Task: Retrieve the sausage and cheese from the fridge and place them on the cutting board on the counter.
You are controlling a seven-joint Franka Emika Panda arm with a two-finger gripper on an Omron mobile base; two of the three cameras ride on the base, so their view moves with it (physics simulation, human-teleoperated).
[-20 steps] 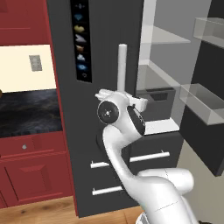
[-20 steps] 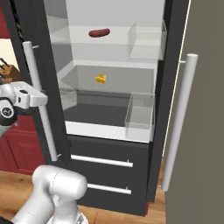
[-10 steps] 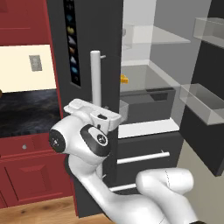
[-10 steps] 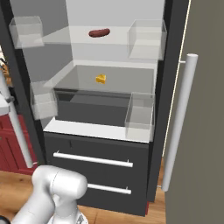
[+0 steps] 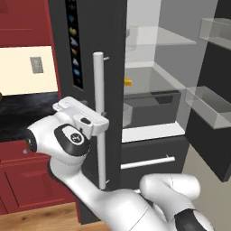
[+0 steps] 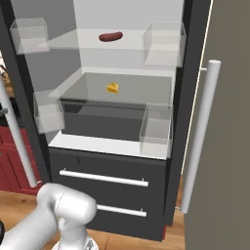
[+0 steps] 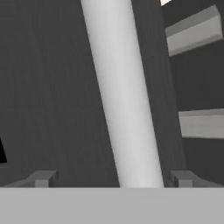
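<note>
Since a second ago the left door has swung wide and your jaws have let go: they now stand open astride its white bar handle (image 7: 124, 96). The sausage (image 6: 111, 36) lies crosswise on the fridge (image 6: 122, 146) top shelf, with the cheese (image 6: 113, 88) at its 6 o'clock one shelf down. Both sit well apart from the gripper (image 5: 100, 118), deep inside toward its 2 o'clock in the left base view, so you must clear the handle first.

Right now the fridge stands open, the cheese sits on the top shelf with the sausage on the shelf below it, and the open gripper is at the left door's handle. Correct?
Not quite: the two foods are swapped. The right base view shows the sausage on the top shelf and the cheese on the shelf below. The rest holds: the fridge is open, and the hand view shows the gripper open with its fingertips either side of the door's handle.
</note>
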